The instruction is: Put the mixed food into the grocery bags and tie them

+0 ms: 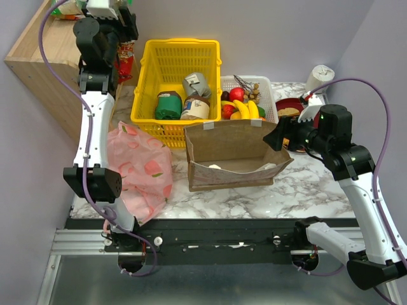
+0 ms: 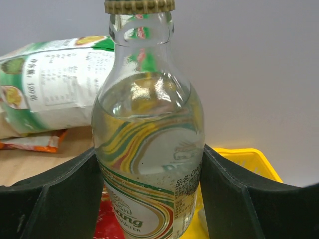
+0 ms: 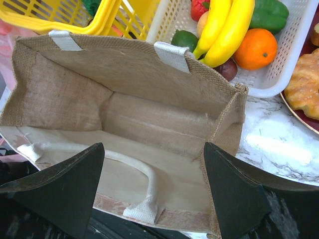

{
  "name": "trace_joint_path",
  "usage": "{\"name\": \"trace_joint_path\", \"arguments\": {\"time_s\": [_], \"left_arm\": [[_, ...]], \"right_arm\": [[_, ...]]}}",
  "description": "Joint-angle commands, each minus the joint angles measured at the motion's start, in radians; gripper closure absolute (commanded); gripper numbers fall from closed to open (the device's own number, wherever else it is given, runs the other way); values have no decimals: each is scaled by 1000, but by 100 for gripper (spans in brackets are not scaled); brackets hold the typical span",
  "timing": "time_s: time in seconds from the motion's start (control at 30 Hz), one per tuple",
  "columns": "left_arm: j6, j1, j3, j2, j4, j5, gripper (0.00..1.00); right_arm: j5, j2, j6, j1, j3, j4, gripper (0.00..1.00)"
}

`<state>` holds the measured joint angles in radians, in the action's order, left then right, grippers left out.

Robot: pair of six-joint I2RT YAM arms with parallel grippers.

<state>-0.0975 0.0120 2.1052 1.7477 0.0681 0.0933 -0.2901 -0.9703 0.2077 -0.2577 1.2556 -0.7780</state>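
While my left arm moves and my right arm sits steady, I read the scene from the biggest thing down. The marble desk (image 1: 305, 184) carries nearly everything, and a wooden shelf (image 1: 38, 57) stands off its 10 o'clock corner. The brown bag (image 1: 235, 155) lies near the middle of the desk with its mouth gaping towards the right arm, nothing of the mixed food inside it that I can see. The pink plastic bag (image 1: 140, 168) slumps at the brown bag's 9 o'clock, just beside it. The yellow basket (image 1: 181, 43), holding tins and jars, stands at the brown bag's 11 o'clock; the white basket (image 3: 294, 64) sits at its 1 o'clock.

My right tool (image 3: 154, 145) hangs at the mouth of the brown bag, fingers spread wide and gripping nothing. My left tool (image 2: 149, 149) is up at the shelf, its fingers (image 2: 75, 189) pressed against both sides of an upright glass bottle (image 2: 149, 109) with its cap on.

The green crisp packet (image 2: 50, 84) lies on the shelf at the bottle's 10 o'clock. The bananas (image 3: 224, 30) lie in the white basket, and the small orange (image 3: 256, 47) rests at their 3 o'clock, touching them.
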Motion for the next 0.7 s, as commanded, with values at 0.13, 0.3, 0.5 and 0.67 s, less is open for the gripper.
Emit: {"name": "trace_joint_path", "arguments": {"time_s": [0.13, 0.3, 0.5, 0.67], "left_arm": [[-5, -182, -359, -327, -315, -46, 100], [-87, -260, -545, -488, -364, -67, 100], [-113, -467, -784, -646, -416, -49, 100], [-122, -685, -941, -682, -441, -49, 100]], "right_arm": [[-6, 25, -2, 5, -4, 19, 11], [43, 35, -22, 5, 14, -15, 11], [144, 42, -22, 5, 5, -56, 11], [203, 24, -21, 5, -25, -76, 13]]}}
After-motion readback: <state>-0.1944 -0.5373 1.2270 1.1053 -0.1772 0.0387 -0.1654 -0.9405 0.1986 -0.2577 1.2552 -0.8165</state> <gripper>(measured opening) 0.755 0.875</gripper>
